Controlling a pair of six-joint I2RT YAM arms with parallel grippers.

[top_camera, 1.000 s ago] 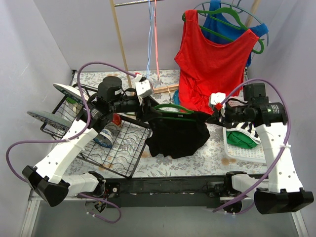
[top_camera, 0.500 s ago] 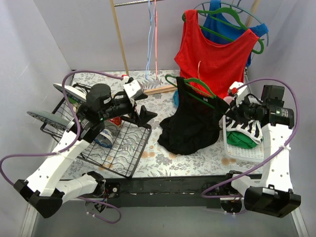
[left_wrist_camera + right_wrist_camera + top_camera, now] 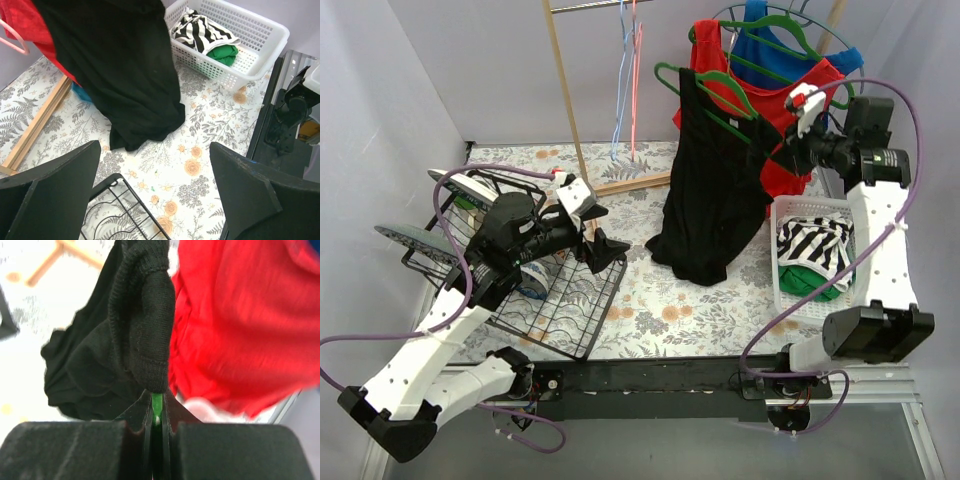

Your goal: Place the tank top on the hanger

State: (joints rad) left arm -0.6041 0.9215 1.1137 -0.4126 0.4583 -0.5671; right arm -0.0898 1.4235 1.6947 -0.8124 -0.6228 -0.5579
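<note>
The black tank top [image 3: 710, 190] hangs on the green hanger [image 3: 725, 92], held up in the air at the back right. Its hem trails onto the table. My right gripper [image 3: 778, 148] is shut on the hanger's right end. In the right wrist view the gripper [image 3: 157, 401] pinches the green hanger bar [image 3: 157, 406], with the top's black strap [image 3: 142, 315] draped over the bar just above it. My left gripper [image 3: 595, 242] is open and empty, high over the table to the left of the top. In the left wrist view the gripper [image 3: 155, 147] faces the black top [image 3: 125, 70].
A red tank top [image 3: 790, 90] on another green hanger hangs right behind, over a blue garment. A white basket [image 3: 790, 300] holds a striped garment [image 3: 815, 245] and green cloth. A black wire rack [image 3: 560, 300] lies at the left. A wooden post [image 3: 565, 90] and thin pink and blue hangers [image 3: 630, 70] stand at the back.
My right gripper has lifted the hanger with the black top up and back towards the red top. My left gripper has let go and drawn back to the left, open.
</note>
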